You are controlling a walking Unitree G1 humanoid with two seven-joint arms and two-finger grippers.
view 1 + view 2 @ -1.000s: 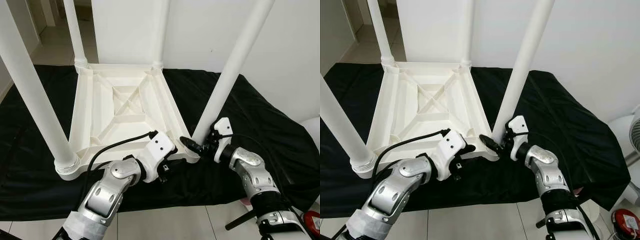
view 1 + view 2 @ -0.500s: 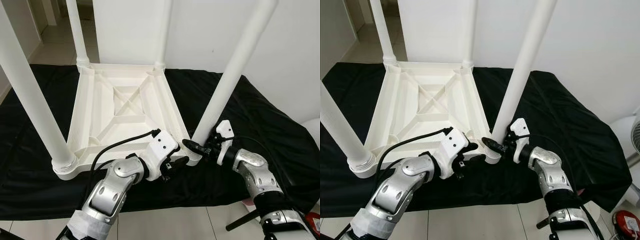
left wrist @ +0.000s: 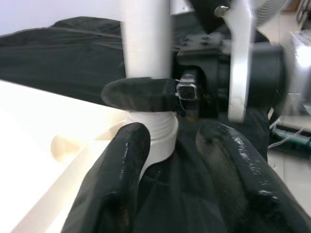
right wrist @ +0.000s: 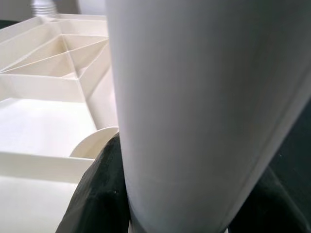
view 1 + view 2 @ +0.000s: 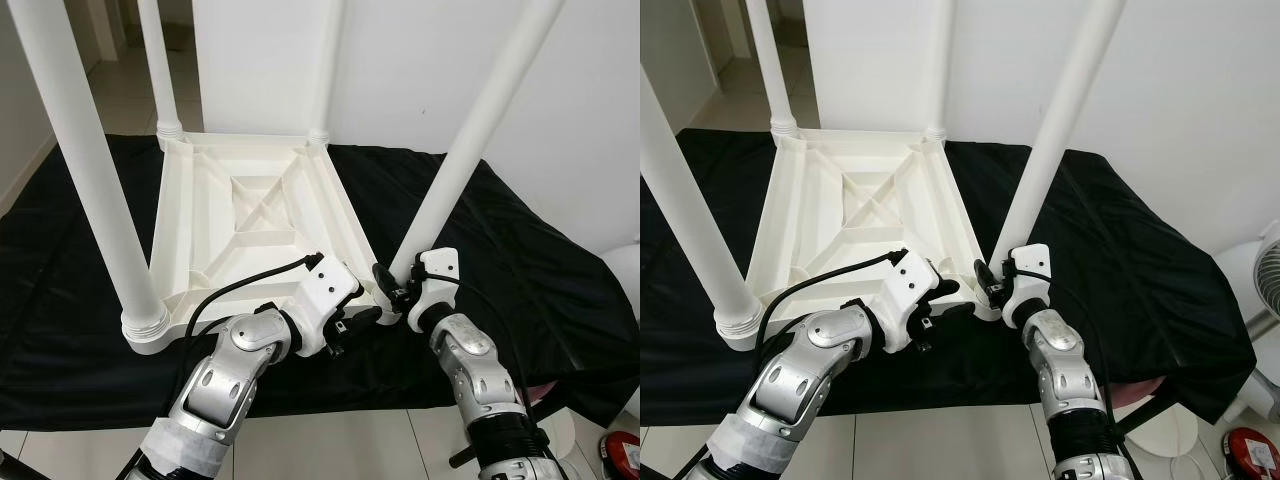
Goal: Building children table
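Right gripper (image 5: pixel 385 283) still around leg (image 5: pixel 470 150)

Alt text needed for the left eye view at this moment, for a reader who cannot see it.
A white children's table lies upside down on a black cloth, four white legs pointing up. The right gripper clasps the base of the near right leg, while the left gripper sits open beside that corner.

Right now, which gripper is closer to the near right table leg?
Right. The right gripper has its fingers around the leg just above its base. The left gripper sits open just beside that corner of the table, short of the leg.
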